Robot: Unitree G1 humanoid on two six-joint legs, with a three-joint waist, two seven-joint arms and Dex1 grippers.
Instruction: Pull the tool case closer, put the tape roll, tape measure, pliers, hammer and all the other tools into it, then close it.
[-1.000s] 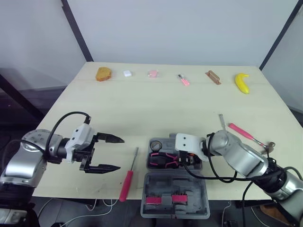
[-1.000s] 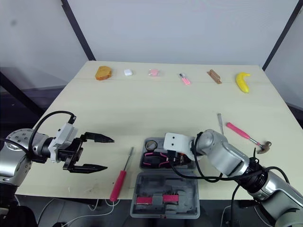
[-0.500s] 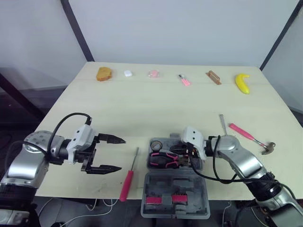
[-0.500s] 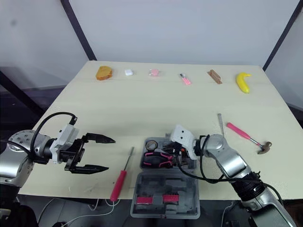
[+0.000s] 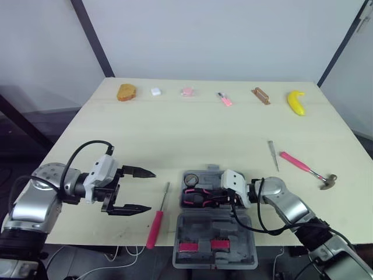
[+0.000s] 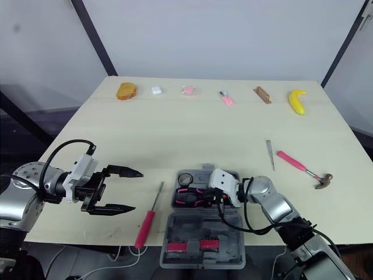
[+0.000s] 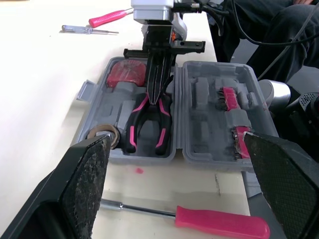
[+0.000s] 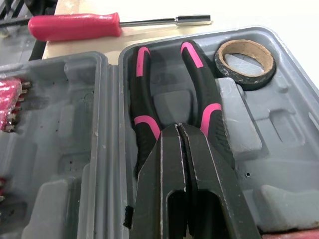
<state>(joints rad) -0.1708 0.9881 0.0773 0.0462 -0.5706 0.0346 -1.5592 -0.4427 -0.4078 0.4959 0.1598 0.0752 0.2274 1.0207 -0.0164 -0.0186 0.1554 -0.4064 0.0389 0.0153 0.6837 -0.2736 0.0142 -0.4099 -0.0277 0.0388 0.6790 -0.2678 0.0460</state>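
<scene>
We judge the packing step to be in hand, with the pliers [image 8: 202, 87] being seated. The tool case [image 5: 233, 230] lies open at the near edge of the tabletop [image 5: 192, 134], and its lid hangs past that edge toward us. The pliers lie in the moulded tray with their handles pointing to the left. The tape roll [image 8: 244, 82] sits in the tray corner beside them. A red block [image 7: 124, 74] at the other end of the tray is probably the tape measure.

Our right gripper [image 8: 179, 130] is low over the head of the pliers with its jaws pressed together. We see nothing between them, so they seem to rest on or just above the tool and are not pinching it. Our left gripper [image 5: 150, 190] hovers over the tabletop to the left of the case with its jaws spread wide and empty.

3 tools are outside the case. The red screwdriver [image 5: 156, 228] lies just beside the left wall of the case. The hammer [image 5: 306, 168] and a thin grey tool [image 5: 272, 154] lie well apart from the case on the right.

The next move calls for lifting the right gripper clear of the tray and spreading its jaws. It can then reach out to the right for the hammer. The left gripper is near the screwdriver and could drop onto its handle. The lid stays open until all 3 are in.
</scene>
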